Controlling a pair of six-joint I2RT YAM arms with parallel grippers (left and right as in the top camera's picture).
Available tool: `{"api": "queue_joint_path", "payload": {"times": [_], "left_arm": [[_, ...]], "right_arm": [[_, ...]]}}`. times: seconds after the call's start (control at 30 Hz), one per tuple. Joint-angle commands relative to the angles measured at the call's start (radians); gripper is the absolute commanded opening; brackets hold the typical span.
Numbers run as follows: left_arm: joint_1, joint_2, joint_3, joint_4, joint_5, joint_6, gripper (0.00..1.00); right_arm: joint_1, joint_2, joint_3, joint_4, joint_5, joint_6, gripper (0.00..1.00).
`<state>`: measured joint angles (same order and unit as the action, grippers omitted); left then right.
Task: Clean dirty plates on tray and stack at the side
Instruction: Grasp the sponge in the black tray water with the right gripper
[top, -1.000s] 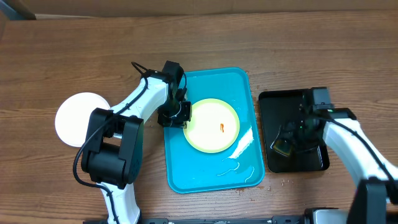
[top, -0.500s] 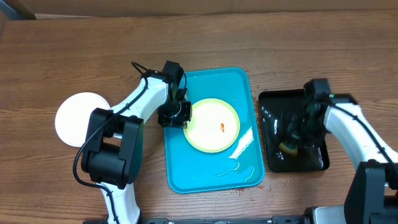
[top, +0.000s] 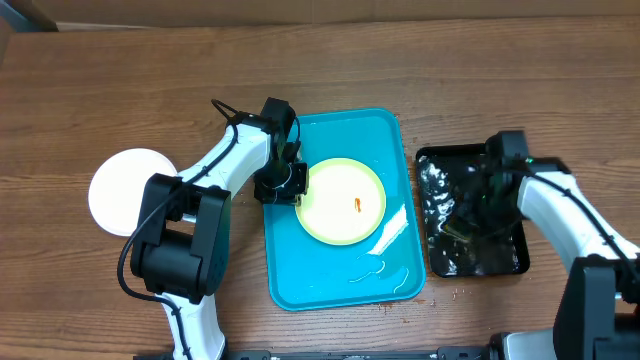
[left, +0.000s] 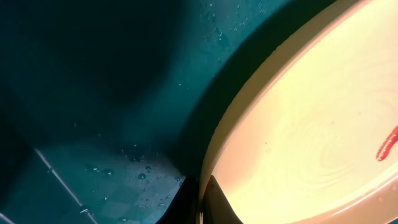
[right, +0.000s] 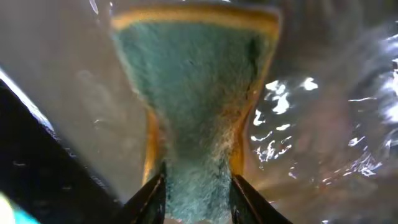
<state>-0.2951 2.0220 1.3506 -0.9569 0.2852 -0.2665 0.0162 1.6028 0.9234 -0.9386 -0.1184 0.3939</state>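
Left pincer (top: 297, 191) pinches the green-rimmed plate (top: 345, 200) by its edge; right pincer (right: 198, 186) pinches a sponge (right: 196, 81), black tray (top: 510, 262) beneath it.

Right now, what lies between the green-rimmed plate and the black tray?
Overhead view: wet turquoise tray floor and rim, then a thin strip of bare table.

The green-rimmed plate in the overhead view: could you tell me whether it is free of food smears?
No, the green-rimmed plate on the turquoise tray carries an orange-red smear just right of its centre.
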Motion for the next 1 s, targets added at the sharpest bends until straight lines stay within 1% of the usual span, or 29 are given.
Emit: {"api": "queue_joint_path", "payload": {"times": [0.0, 0.03, 0.1, 0.2, 0.37, 0.4, 0.43, 0.47, 0.53, 0.57, 0.6, 0.7, 0.77, 0.97], "left_arm": [[-0.007, 0.024, -0.007, 0.004, -0.003, 0.005, 0.04], [-0.007, 0.024, -0.007, 0.004, -0.003, 0.005, 0.04], [-0.007, 0.024, -0.007, 0.003, -0.003, 0.005, 0.04], [-0.007, 0.024, -0.007, 0.002, -0.003, 0.005, 0.04], [-0.007, 0.024, -0.007, -0.007, -0.003, 0.005, 0.04], [-0.007, 0.024, -0.007, -0.007, -0.003, 0.005, 0.04], [-0.007, 0.024, -0.007, -0.006, -0.003, 0.005, 0.04], [-0.007, 0.024, -0.007, -0.006, -0.003, 0.005, 0.04], [-0.007, 0.024, -0.007, -0.006, -0.003, 0.005, 0.04], [-0.007, 0.024, -0.007, -0.006, -0.003, 0.005, 0.04], [-0.007, 0.024, -0.007, -0.006, -0.003, 0.005, 0.04], [-0.007, 0.024, -0.007, -0.006, -0.003, 0.005, 0.04], [-0.007, 0.024, -0.007, -0.004, -0.004, 0.005, 0.04], [-0.007, 0.024, -0.007, -0.003, -0.004, 0.005, 0.04]], "right_arm": [[0.035, -0.002, -0.117, 0.111, -0.067, 0.0, 0.25], [0.039, -0.002, -0.134, 0.125, -0.063, 0.003, 0.21], [0.04, -0.002, -0.153, 0.14, -0.038, 0.009, 0.05], [0.029, -0.003, -0.13, 0.102, 0.004, 0.032, 0.04], [0.016, -0.003, -0.022, -0.035, 0.119, 0.032, 0.04], [0.016, -0.003, 0.003, -0.063, 0.142, 0.032, 0.07], [0.016, -0.003, 0.032, -0.091, 0.158, 0.032, 0.15], [0.016, -0.003, 0.056, -0.111, 0.158, 0.033, 0.24], [0.016, -0.003, 0.097, -0.142, 0.157, 0.033, 0.47], [0.016, -0.003, 0.1, -0.139, 0.154, 0.034, 0.52], [0.016, -0.003, 0.099, -0.132, 0.155, 0.048, 0.54], [0.016, -0.002, 0.082, -0.095, 0.155, 0.074, 0.52], [0.016, -0.002, 0.055, -0.06, 0.155, 0.113, 0.44], [0.016, 0.001, -0.072, 0.027, 0.174, 0.23, 0.35]]}}
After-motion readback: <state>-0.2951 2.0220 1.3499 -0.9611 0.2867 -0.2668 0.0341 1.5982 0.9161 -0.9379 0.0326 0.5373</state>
